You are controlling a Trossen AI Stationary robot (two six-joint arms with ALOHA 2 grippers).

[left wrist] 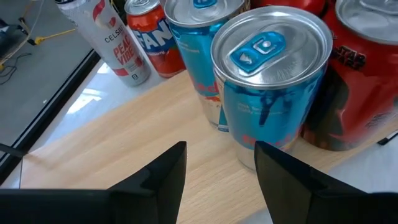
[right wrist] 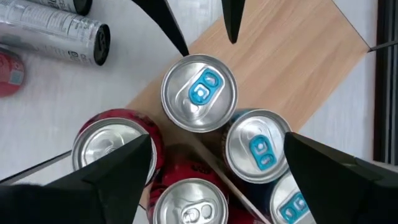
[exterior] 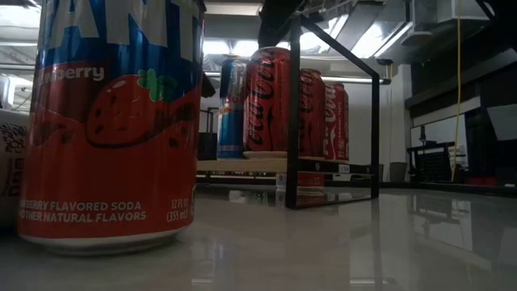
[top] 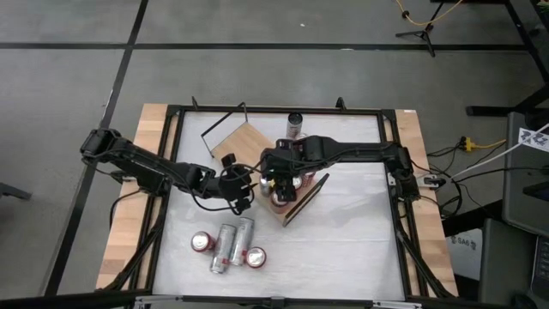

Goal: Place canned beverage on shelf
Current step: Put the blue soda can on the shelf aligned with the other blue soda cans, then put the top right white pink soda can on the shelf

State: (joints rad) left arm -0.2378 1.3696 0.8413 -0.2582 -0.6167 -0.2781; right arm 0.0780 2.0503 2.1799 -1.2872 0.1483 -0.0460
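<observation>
The shelf, a light wooden board (top: pixel 241 137) with black wire rails, lies slantwise mid-table. Blue cans (left wrist: pixel 270 81) and red cans (left wrist: pixel 367 74) stand upright on the end of it nearer the table's front edge; the low view shows them in a row (exterior: pixel 271 101). My left gripper (left wrist: pixel 221 180) hovers low over the board, open, its fingers just short of the nearest blue can (right wrist: pixel 199 93) and touching nothing. My right gripper (right wrist: pixel 217 180) hangs above the group of cans (top: pixel 283 182), pointing down, open wide and holding nothing.
Several loose cans (top: pixel 227 246) are on the white table near its front left, some lying, some upright; a strawberry soda can (exterior: pixel 113 121) fills the low view's left. One white can (top: pixel 295 124) stands by the far edge. The black table frame (top: pixel 171 172) borders the surface.
</observation>
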